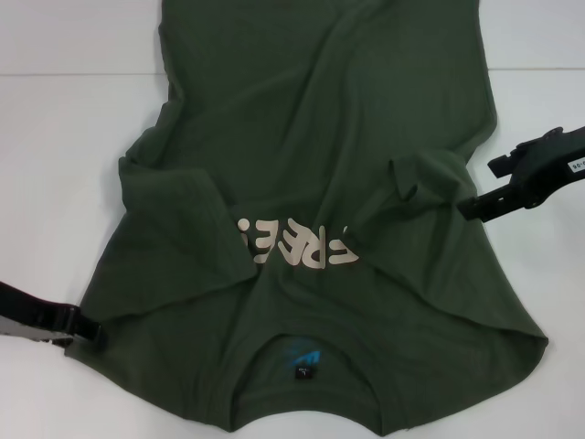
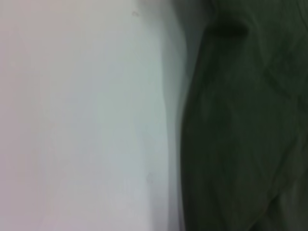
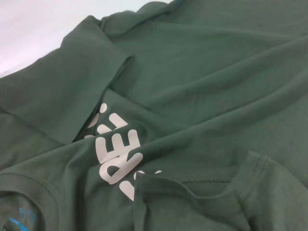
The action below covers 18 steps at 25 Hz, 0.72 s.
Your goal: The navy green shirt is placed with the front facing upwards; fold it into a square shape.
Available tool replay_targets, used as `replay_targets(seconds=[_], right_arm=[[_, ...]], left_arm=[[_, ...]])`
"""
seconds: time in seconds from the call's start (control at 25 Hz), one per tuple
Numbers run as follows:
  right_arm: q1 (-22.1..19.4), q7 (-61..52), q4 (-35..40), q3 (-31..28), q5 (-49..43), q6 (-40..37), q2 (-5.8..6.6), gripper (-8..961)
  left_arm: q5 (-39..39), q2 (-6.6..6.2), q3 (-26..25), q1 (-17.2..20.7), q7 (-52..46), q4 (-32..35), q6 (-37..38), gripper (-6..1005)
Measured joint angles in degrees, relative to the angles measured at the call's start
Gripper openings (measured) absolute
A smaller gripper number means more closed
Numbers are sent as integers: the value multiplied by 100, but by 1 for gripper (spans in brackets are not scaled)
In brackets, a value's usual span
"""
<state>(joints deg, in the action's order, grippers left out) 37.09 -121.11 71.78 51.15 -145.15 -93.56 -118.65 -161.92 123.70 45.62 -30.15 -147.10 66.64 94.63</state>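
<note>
The navy green shirt (image 1: 320,119) lies front up on the white table (image 1: 55,137), collar nearest me, with the cream lettering (image 1: 297,245) and the blue-black neck label (image 1: 302,361) showing. Both short sleeves are folded inward onto the body, one sleeve (image 1: 174,210) on the left and the other sleeve (image 1: 430,178) on the right. My left gripper (image 1: 84,329) sits low at the shirt's left shoulder edge, touching the cloth. At the shirt's right edge my right gripper (image 1: 492,187) stands open beside the folded sleeve. The right wrist view shows the lettering (image 3: 120,154) and a folded sleeve (image 3: 72,96).
Bare white table (image 2: 86,120) fills the left wrist view beside the shirt's edge (image 2: 240,134). White table also lies on both sides of the shirt in the head view. The hem runs out of view at the far side.
</note>
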Motion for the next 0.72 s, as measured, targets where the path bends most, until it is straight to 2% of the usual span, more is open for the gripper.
replay_targets(seconds=[0.04, 0.28, 0.36, 0.6, 0.72], right_arm=[[0, 0, 0, 0, -1, 9, 0, 907], [-4, 0, -1, -9, -5, 13, 9, 905], [-6, 0, -3, -23, -5, 16, 9, 904], [-16, 0, -6, -46, -5, 24, 9, 901], [-17, -11, -7, -46, -5, 24, 9, 900]], left_arm=[[-1, 1, 12, 5, -8, -1, 8, 766], [36, 13, 17, 3, 5, 5, 68, 523], [62, 13, 18, -11, 17, 8, 75, 313], [183, 13, 37, -47, 27, 6, 87, 89], [215, 5, 33, -90, 25, 5, 117, 61]])
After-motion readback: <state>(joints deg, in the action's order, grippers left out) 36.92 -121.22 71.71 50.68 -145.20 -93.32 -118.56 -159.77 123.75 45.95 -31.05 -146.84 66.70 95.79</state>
